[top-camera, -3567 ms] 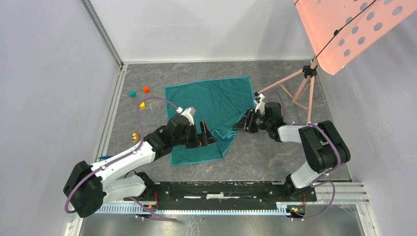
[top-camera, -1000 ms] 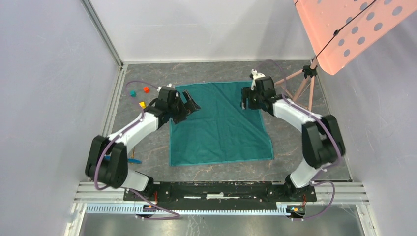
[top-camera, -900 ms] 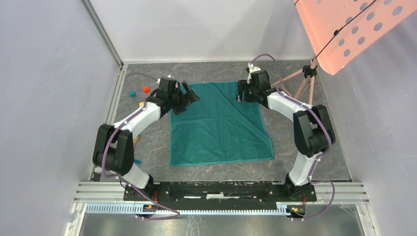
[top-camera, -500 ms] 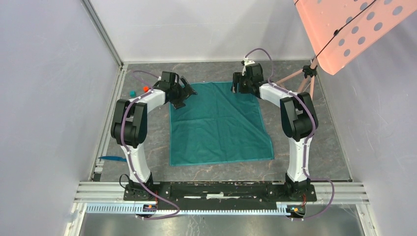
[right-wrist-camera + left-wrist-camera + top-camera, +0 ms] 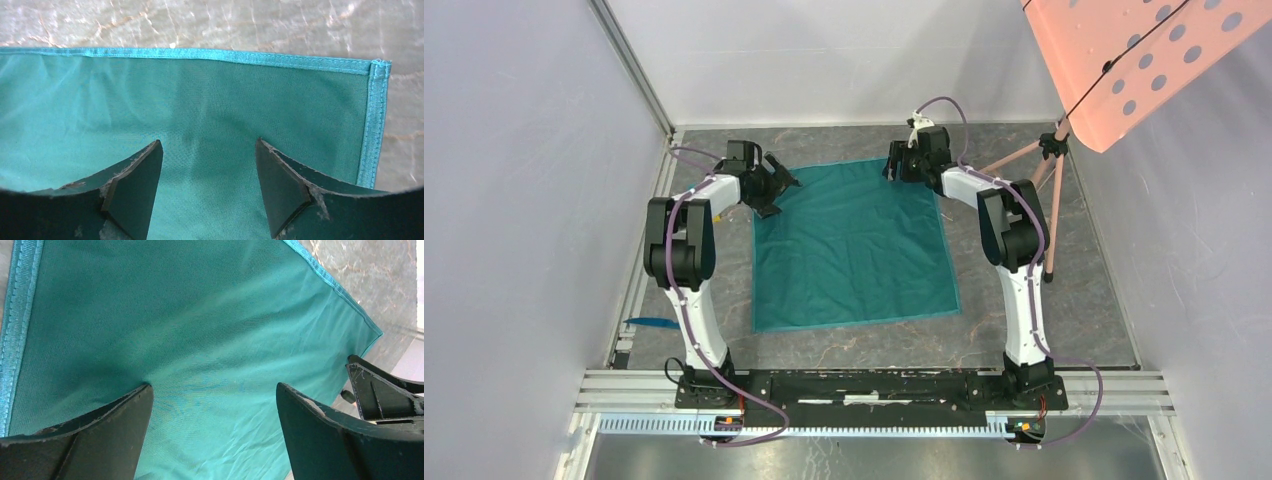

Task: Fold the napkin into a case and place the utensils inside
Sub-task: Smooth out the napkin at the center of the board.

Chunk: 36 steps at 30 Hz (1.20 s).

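The teal-green napkin [image 5: 854, 245] lies spread flat, unfolded, in the middle of the table. My left gripper [image 5: 776, 183] is open over its far left corner, and the left wrist view shows cloth [image 5: 175, 315] between its spread fingers [image 5: 100, 435]. My right gripper [image 5: 892, 166] is open over the far edge near the right corner; the right wrist view shows the hem [image 5: 300, 59] just beyond its fingers [image 5: 282, 190]. The blue utensil [image 5: 649, 322] lies at the left table edge. The gold spoon is not in view. No case is formed.
A pink tripod stand [image 5: 1046, 175] with a perforated pink panel [image 5: 1124, 50] stands at the back right, close to my right arm. White walls enclose the table on the left, back and right. A metal rail [image 5: 649, 220] runs along the left edge.
The napkin, bunched and held 3.6 s ago, now lies flat. Both arms have stretched toward the back and the napkin has slid a little to the left.
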Tool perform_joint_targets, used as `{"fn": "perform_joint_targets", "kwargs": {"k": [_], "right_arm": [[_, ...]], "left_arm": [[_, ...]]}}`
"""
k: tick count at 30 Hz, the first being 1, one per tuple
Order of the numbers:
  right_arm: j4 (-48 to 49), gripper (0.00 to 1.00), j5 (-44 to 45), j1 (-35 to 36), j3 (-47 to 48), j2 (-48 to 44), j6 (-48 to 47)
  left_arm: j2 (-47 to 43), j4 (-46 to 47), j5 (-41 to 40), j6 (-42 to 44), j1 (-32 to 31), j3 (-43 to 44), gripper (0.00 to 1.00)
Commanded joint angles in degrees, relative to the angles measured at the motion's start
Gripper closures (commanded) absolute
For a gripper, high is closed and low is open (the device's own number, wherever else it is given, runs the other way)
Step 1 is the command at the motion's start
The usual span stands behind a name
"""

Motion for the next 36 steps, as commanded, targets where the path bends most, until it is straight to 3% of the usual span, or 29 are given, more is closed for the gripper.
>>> {"fn": "perform_joint_targets", "kwargs": {"k": [1,8,12,14,17,21,26,31,34,35,36], "right_arm": [[1.1,0.25,-0.9,-0.1,4.1,4.6,0.8],[-5.5,0.25,-0.1,0.6,12.6,6.0,-4.5],[-16.8,0.22,5.5,2.9,20.1,0.3,-8.4],[-20.8,0.2,7.6,5.2,19.1,-5.5,-9.8],[-23.2,0.18,11.0,8.8,8.3,-15.7,-8.3],[-27.1,0.18,4.8,12.4,-4.6,-27.0,-4.5],[-32.5,0.19,12.2,15.3,-21.9,-42.5,-0.8],[-41.5,0.17,27.7,14.7,-38.0,-58.7,13.6],[-44.4,0.12,26.8,13.3,-44.4,-66.2,19.3],[-44.8,0.03,26.0,12.7,-46.5,-68.3,21.4],[-45.2,0.02,25.3,11.7,-48.2,-69.6,23.0]], "left_arm": [[4.0,-7.0,-1.2,3.4,1.4,4.5,0.0],[2.6,-9.8,2.5,7.5,1.1,9.3,0.0],[-5.5,-11.8,4.7,9.9,0.5,9.2,0.0],[-11.3,-12.4,5.6,10.8,0.1,5.9,0.0],[-21.8,-11.7,6.5,11.6,-1.0,-3.0,0.0],[-35.3,-6.6,13.0,10.8,-1.5,-19.1,0.0],[-50.4,-5.2,18.0,9.3,-1.6,-32.6,0.0],[-63.2,-11.0,13.6,9.9,-1.5,-36.3,0.0],[-68.6,-14.3,9.0,8.6,-1.5,-37.2,0.0],[-69.7,-16.0,6.9,7.5,-1.5,-37.1,0.0],[-70.8,-18.5,4.9,6.5,-1.5,-36.5,0.0]]}}
